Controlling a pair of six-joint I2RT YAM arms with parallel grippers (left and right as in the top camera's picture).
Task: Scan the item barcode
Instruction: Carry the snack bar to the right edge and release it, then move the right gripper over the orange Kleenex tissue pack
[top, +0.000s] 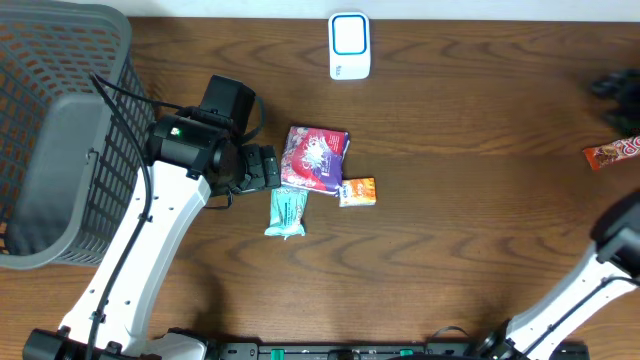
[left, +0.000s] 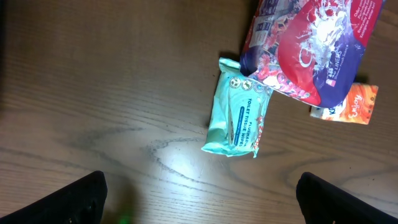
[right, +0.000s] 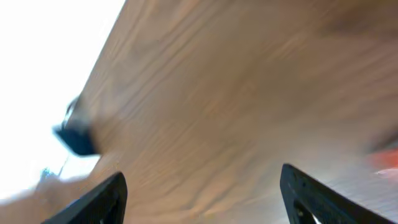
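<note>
Over the wipes the left gripper is held wide, seemingly lined up for a pick; the right gripper is spread too, nothing gripped.

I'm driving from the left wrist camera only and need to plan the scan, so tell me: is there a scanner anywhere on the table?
Observer: Yes, a white scanner sits at the far edge of the table, beyond the purple pouch.
Operator: Anything off to my left?
Observer: A grey mesh basket fills that end.
Operator: And the other arm?
Observer: The right fingers stand apart, nothing between them.
</note>
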